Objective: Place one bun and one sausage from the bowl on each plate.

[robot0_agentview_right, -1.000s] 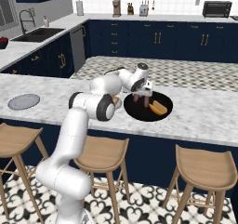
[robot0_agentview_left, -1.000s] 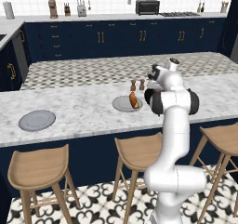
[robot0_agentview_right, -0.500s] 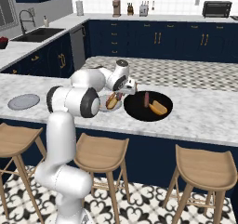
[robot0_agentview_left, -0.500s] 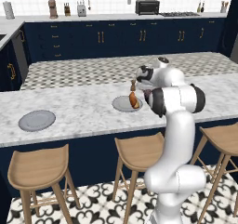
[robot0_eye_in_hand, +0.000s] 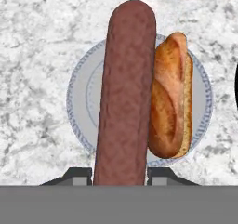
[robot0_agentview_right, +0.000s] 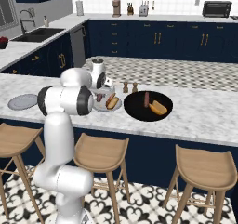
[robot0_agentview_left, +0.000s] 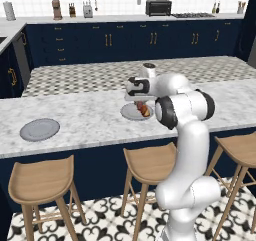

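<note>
Marble island counter (robot0_agentview_left: 90, 117), navy cabinets behind, wooden stools in front. Gripper (robot0_eye_in_hand: 120, 174) above near plate (robot0_eye_in_hand: 81, 97), fingers clamped on sausage (robot0_eye_in_hand: 124, 93) held lengthwise over plate. Bun (robot0_eye_in_hand: 171, 95) lying on plate, at 3 o'clock of sausage. Second plate (robot0_agentview_left: 39, 129) bare, well apart toward sink end. Black bowl (robot0_agentview_right: 139, 111) beside near plate holds another sausage (robot0_agentview_right: 146, 99) and bun (robot0_agentview_right: 158, 108). Two shakers (robot0_agentview_right: 129, 87) at 12 o'clock of plate.

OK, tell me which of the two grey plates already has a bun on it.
The plate right beside the black bowl, under the hand; it carries a bun. The other plate, far along the counter, is bare.
</note>
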